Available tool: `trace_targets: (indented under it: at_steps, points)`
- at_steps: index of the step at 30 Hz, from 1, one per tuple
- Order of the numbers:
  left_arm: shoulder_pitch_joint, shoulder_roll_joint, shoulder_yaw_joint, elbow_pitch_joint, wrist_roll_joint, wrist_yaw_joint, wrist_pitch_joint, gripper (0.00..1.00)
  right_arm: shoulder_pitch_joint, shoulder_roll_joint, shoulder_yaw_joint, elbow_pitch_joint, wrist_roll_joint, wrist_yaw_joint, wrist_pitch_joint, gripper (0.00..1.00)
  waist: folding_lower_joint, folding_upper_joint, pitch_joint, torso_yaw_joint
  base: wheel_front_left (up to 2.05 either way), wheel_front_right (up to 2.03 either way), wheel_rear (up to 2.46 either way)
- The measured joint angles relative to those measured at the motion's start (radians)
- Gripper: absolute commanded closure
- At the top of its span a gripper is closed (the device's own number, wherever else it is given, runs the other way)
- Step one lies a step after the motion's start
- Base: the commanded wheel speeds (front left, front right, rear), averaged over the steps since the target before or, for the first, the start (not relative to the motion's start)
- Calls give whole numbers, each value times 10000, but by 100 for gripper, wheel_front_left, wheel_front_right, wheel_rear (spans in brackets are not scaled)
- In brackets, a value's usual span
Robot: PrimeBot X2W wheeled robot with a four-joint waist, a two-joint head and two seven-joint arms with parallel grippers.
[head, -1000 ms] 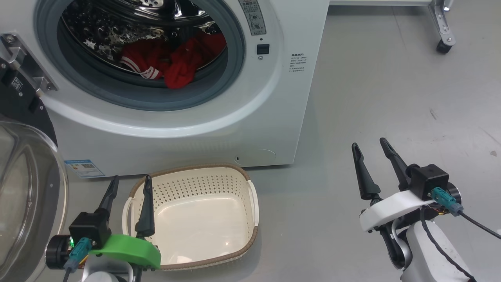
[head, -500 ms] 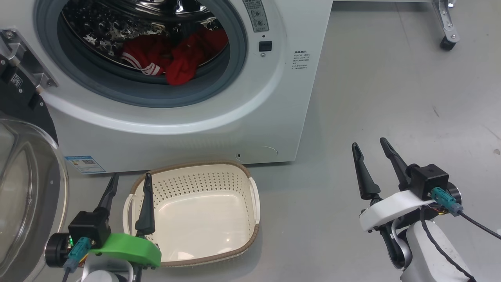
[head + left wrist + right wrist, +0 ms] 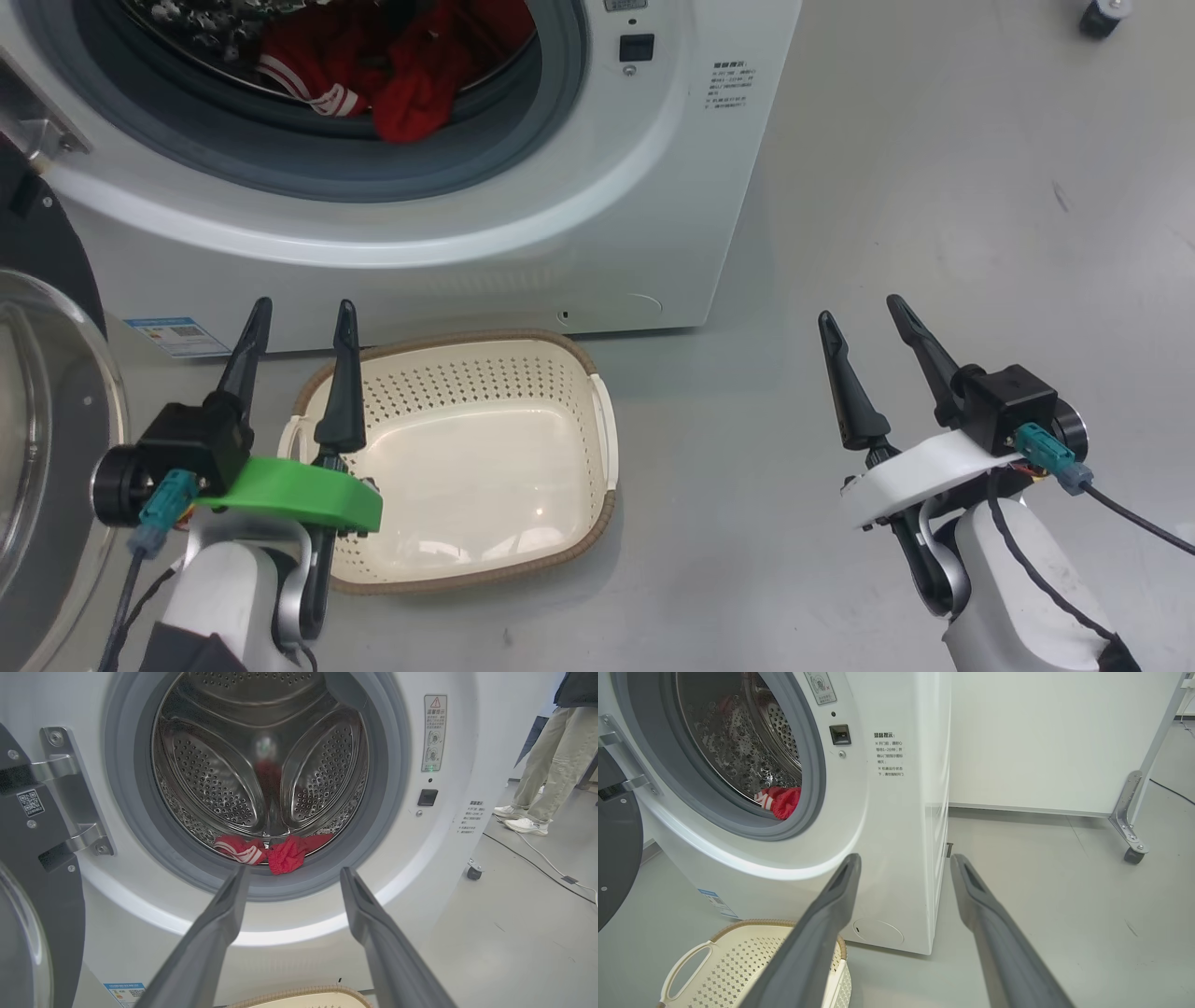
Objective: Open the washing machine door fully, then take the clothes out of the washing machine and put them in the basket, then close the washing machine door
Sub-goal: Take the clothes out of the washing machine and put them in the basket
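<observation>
The white washing machine [image 3: 523,233] fills the upper left, its door [image 3: 42,411] swung wide open to the left edge. Red clothes [image 3: 392,65] with white stripes lie at the drum's front lip, also the clothes [image 3: 275,851] in the left wrist view and the clothes [image 3: 782,801] in the right wrist view. The cream basket [image 3: 579,373] sits empty on the floor before the machine. My left gripper [image 3: 299,313] is open over the basket's left end, fingers pointing at the machine. Over bare floor to the right, my right gripper [image 3: 861,313] stands open and empty.
Grey floor [image 3: 934,187] stretches right of the machine. A white panel on a castor frame [image 3: 1129,840] stands behind to the right. A person's legs [image 3: 542,765] are at the far right in the left wrist view, with a cable [image 3: 537,854] on the floor.
The head camera has tilted down, so machine and basket sit higher in the picture. The left gripper has risen a little, the right one has sunk a little, and both stay open; the left one's fingers reach nearer the machine front.
</observation>
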Motion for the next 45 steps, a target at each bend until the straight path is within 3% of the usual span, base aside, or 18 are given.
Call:
trace_targets:
  at_steps: [6, 18, 33, 45]
  points:
    - [-911, 54, 111, 546, -107, -90, 196, 0, -358, -4, 240, -205, 8, 2, 0, 0, 0, 0, 569, -166, 0, 0, 0]
    - [-3835, 408, 334, 1678, -907, -848, 1918, 0, -1123, -12, 746, -709, 585, 4, 0, 0, 0, 0, 2070, -943, 0, 0, 0]
    - [-7074, 1693, 1218, 2604, -1384, -1055, 3475, 0, -2014, -13, 1739, -1267, 1446, -17, 0, 0, 2, 0, 3849, -2325, 0, 0, 0]
    - [-8787, 2658, 1538, 3323, -1260, -1043, 4075, 0, -2651, -8, 2265, -1613, 1967, -268, 0, 0, 2, 0, 4954, -3302, 0, 0, 0]
